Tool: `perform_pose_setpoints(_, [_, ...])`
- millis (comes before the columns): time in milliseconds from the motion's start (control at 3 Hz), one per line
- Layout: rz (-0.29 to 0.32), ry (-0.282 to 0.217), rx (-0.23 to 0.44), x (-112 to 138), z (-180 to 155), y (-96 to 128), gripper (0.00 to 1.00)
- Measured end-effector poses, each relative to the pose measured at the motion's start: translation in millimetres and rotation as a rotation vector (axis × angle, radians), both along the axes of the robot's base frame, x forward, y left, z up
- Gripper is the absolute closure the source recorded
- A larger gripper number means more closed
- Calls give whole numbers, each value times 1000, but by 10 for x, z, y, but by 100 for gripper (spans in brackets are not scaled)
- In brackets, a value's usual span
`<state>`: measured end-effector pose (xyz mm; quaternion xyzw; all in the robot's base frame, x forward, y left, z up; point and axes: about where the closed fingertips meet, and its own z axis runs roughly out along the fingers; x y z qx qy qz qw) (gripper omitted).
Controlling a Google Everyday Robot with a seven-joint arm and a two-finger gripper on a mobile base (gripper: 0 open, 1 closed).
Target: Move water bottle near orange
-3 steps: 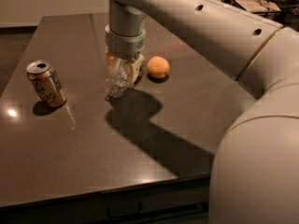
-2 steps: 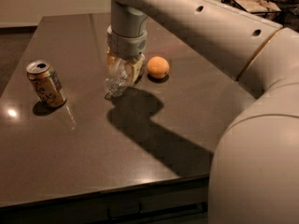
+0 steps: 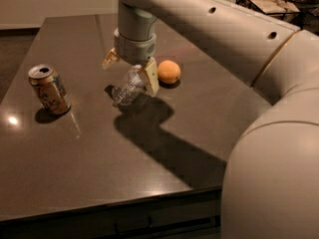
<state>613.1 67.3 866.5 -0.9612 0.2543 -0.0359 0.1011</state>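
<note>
The water bottle point(image 3: 126, 88), small, clear and crinkled, leans tilted on the dark table point(image 3: 89, 148) just left of the orange point(image 3: 168, 71), a short gap apart. My gripper point(image 3: 129, 77) hangs straight down over the bottle's upper end. Its tan fingers point(image 3: 151, 78) are spread wide, one to the left of the bottle and one on its right beside the orange. The fingers are open and do not clamp the bottle. The bottle's whitish cap end shows between the open fingers.
A gold-tan soda can point(image 3: 48, 89) stands upright at the table's left. My large arm point(image 3: 259, 73) spans the right side of the view. A dark crate point(image 3: 266, 1) stands off the table at the back right. The table's front edge point(image 3: 109, 203) is near.
The gripper's fingers have spread apart and let go of the water bottle, and the gripper has risen slightly. The bottle stays tilted beside the orange.
</note>
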Motion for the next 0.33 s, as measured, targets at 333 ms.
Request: perform_pose_setpoints(333, [0,0,0,0,0,0,0])
